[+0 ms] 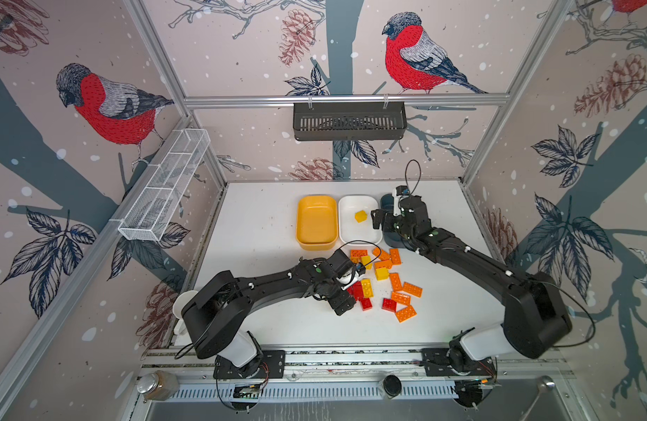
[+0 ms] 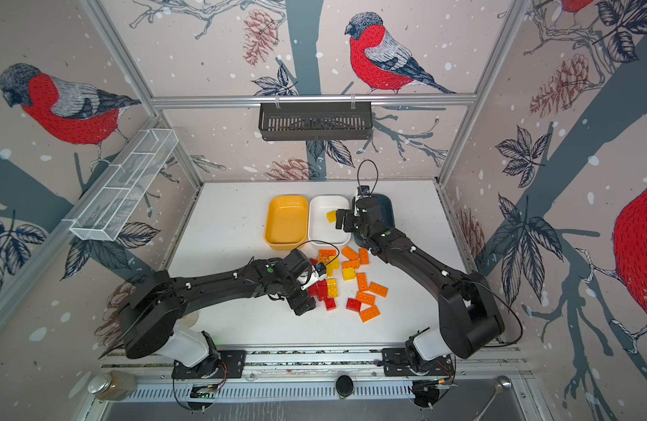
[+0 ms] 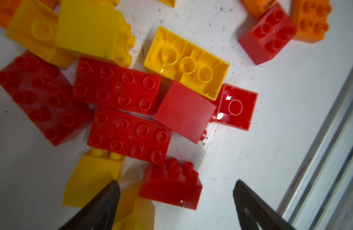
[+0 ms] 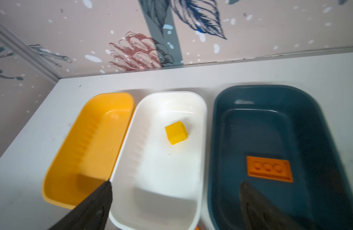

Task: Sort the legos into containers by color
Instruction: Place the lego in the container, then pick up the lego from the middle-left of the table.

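A loose pile of red, yellow and orange legos lies on the white table in front of three containers: a yellow-orange tray, a white tray and a dark teal tray. One yellow brick lies in the white tray and one orange brick in the teal tray. My right gripper hangs open over the near ends of those two trays, holding nothing. My left gripper is open low over the pile's near left side. A small red brick lies between its fingers, untouched.
A black slotted basket hangs on the back rail. A white wire rack is fixed to the left wall. The metal frame rail runs along the table's front edge, close to the left gripper. A jar stands beyond that rail.
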Controlling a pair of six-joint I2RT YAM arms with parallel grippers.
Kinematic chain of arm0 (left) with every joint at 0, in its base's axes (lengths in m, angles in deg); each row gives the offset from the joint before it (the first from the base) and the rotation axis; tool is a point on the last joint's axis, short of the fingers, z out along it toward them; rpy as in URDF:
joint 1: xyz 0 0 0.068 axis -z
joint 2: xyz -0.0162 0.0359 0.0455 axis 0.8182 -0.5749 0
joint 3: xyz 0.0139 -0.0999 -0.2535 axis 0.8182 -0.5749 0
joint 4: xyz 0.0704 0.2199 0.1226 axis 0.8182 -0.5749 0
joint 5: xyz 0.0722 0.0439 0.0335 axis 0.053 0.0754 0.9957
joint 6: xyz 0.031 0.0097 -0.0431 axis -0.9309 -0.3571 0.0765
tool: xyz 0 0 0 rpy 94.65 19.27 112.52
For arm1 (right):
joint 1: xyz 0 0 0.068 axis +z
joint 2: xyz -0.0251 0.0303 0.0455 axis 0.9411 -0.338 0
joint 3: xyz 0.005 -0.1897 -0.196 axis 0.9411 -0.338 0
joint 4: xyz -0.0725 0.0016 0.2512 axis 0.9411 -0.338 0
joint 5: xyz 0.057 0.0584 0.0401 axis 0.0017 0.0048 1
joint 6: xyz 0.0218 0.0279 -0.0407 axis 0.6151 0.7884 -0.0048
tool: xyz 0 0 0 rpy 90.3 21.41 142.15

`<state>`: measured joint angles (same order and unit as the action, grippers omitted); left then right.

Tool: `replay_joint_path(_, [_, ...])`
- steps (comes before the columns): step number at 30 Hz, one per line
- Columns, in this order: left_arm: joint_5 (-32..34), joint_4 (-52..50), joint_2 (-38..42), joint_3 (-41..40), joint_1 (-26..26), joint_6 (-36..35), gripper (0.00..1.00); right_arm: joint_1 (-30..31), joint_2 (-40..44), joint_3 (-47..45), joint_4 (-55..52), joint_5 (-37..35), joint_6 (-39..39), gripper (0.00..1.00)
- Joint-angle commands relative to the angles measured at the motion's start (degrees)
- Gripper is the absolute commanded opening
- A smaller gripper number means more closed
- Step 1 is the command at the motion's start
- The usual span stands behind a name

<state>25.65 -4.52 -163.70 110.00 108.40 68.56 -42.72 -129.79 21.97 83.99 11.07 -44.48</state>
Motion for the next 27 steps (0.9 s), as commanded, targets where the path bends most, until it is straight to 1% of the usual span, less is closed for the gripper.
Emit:
replay_joint_path(1, [4.21,-3.2,-2.95,1.62,1.11,-2.44,0.84,-2.32,4.19,-3.51,0.5,-5.27,5.22,0.99])
replay_joint_path(4, [6.55,-2.56,-5.68,2.79,2.36,-2.76,0.79,-6.17,9.42,-9.17,3.65,-1.77,8.52,0.99])
replay_joint_path(7, [6.06,-2.14,-7.47,3.84,2.99,-2.76,0.74,-8.11,13.79,-13.26,6.37,-1.87,11.03,0.99])
replay_joint_path(12, [9.33,-0.99,-8.8,3.7,3.89,-2.89,0.68,-9.68,15.92,-14.11,5.13,-2.24,11.29,0.99])
replay_joint_path(14, [9.76,-1.14,-9.29,3.8,3.97,-3.11,0.68,-10.07,15.91,-13.79,4.41,-2.15,10.99,0.99])
replay_joint_path(16, [9.92,-1.31,-9.71,3.86,4.07,-3.2,0.65,-10.25,15.92,-13.41,3.77,-2.04,10.76,0.99])
replay_joint_path(22, [9.97,-1.19,-8.43,3.33,4.03,-2.76,0.48,-10.31,16.03,-13.03,3.39,-0.81,8.21,0.99])
replay_joint_path(25, [9.87,-0.56,-6.64,2.96,4.03,-2.33,0.35,-10.34,15.79,-12.97,3.22,0.1,7.27,0.99])
replay_joint_path(27, [10.1,-0.41,-5.59,3.01,4.05,-1.85,0.3,-10.3,15.58,-13.0,3.54,1.08,7.0,0.99])
